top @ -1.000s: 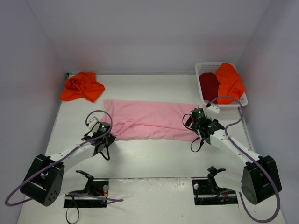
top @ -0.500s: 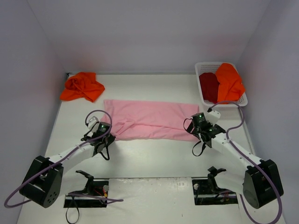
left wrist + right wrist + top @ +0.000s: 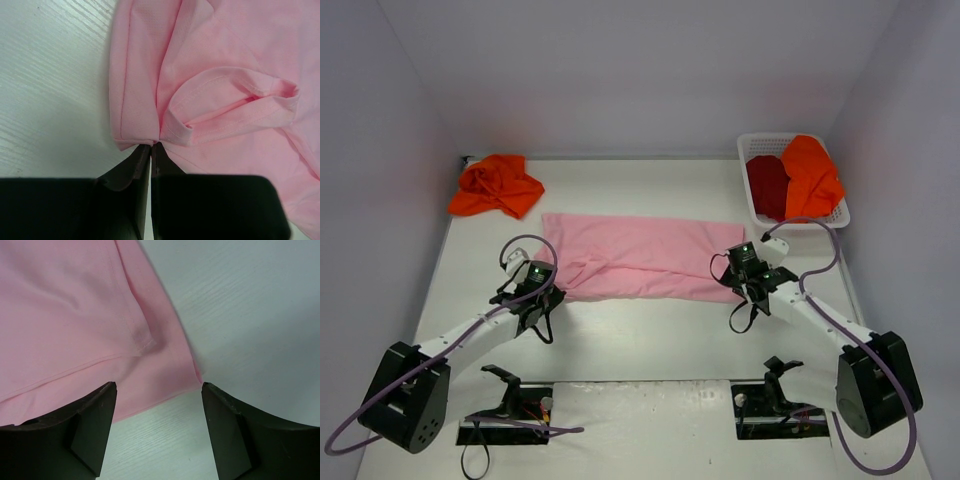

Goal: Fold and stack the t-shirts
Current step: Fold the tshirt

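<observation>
A light pink t-shirt (image 3: 640,258) lies spread flat across the middle of the table. My left gripper (image 3: 548,288) is shut on its near left corner, and the left wrist view shows the jaws pinching a bunched fold of pink cloth (image 3: 150,135) at their tips (image 3: 151,146). My right gripper (image 3: 742,283) is open low over the shirt's near right corner. In the right wrist view that corner (image 3: 170,385) lies between the spread fingers (image 3: 158,388). A crumpled orange t-shirt (image 3: 496,187) sits at the back left.
A white latticed basket (image 3: 760,137) stands at the back right with a dark red shirt (image 3: 767,186) and an orange shirt (image 3: 810,176) draped in it. White walls close in the table on three sides. Purple cables loop off both arms.
My right gripper has moved slightly toward the near side, over the shirt's near right corner. The left gripper has stayed shut on the cloth.
</observation>
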You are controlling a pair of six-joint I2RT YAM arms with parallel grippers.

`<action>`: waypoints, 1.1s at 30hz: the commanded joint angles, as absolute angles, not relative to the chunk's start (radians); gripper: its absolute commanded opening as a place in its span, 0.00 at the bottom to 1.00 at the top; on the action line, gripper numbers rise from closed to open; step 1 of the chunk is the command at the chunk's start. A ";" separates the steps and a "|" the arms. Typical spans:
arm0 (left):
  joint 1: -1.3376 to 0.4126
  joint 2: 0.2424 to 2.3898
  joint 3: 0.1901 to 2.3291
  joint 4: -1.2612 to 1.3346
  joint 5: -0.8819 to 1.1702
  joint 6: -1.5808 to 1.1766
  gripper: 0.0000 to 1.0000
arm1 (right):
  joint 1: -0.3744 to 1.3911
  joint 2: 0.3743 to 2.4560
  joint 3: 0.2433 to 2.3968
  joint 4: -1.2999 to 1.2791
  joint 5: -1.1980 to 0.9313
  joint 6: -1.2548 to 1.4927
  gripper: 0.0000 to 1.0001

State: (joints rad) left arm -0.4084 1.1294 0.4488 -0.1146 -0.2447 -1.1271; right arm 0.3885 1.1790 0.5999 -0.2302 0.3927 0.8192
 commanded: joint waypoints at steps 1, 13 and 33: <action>-0.397 1.129 0.503 -0.092 -0.268 -1.108 0.00 | 0.399 1.200 0.615 -0.222 0.420 0.841 0.65; -0.385 1.146 0.503 -0.077 -0.267 -1.103 0.00 | 0.454 1.233 0.601 -0.218 0.416 0.870 0.56; -0.361 1.126 0.499 -0.086 -0.261 -1.085 0.00 | 0.525 1.281 0.588 -0.225 0.425 0.939 0.53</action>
State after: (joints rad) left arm -0.3725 1.1442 0.4507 -0.1120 -0.2432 -1.1015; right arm 0.5144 1.2770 0.5850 -0.2279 0.3882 0.9115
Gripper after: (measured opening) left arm 0.003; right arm 0.533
